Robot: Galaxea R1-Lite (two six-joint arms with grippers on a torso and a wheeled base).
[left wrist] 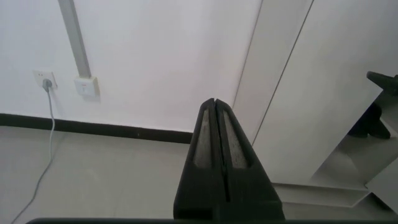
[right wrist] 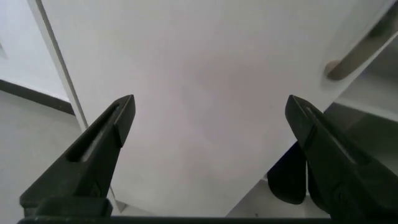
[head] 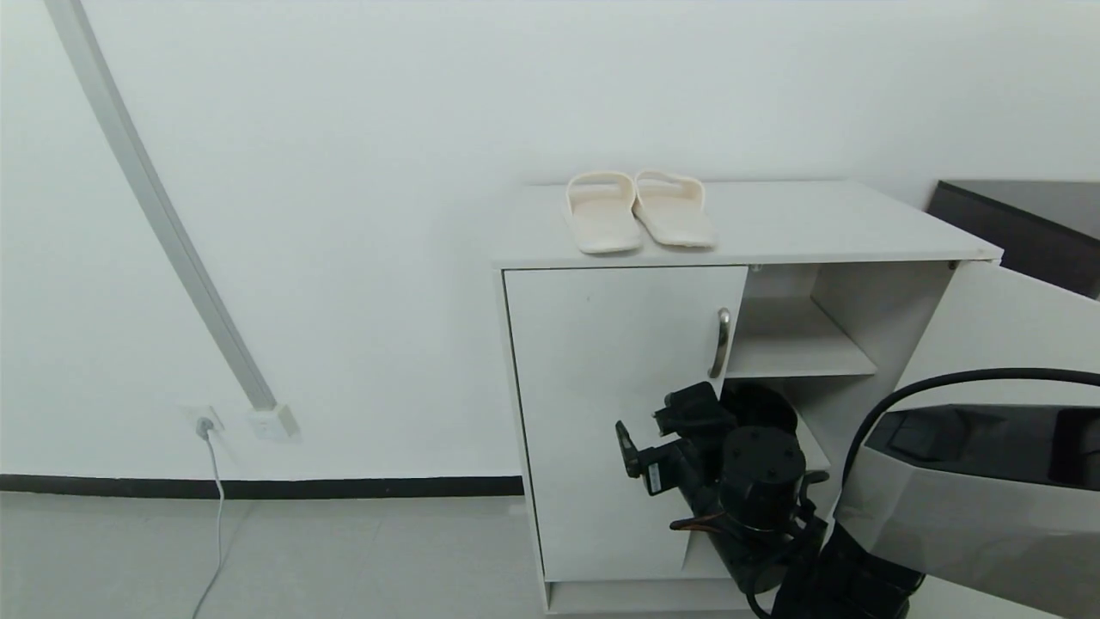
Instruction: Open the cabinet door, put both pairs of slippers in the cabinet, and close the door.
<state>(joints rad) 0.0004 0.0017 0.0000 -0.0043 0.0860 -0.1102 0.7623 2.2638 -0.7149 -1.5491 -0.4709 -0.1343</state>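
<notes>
Right gripper [right wrist: 211, 107] gapes wide at the closed door [head: 614, 413]; left gripper [left wrist: 214, 106] is pinched together. Slippers [head: 640, 211] lie above, at the cabinet [head: 816, 223] top's front edge.

I find no lettering, number or sign I can read in any of my views. The cabinet [head: 816, 225], the slippers [head: 601, 217] and the wall socket [head: 201, 419] show plain, unmarked surfaces.

Bright, even, diffuse light fills the room, washing the wall [head: 344, 172] pale, and the slippers [head: 640, 215] cast only a faint shadow. Soft shade gathers inside the open cabinet [head: 619, 413], at 4 o'clock in the head view. The conduit [head: 155, 206] bows toward 10 o'clock there, showing lens distortion at the edge.
</notes>
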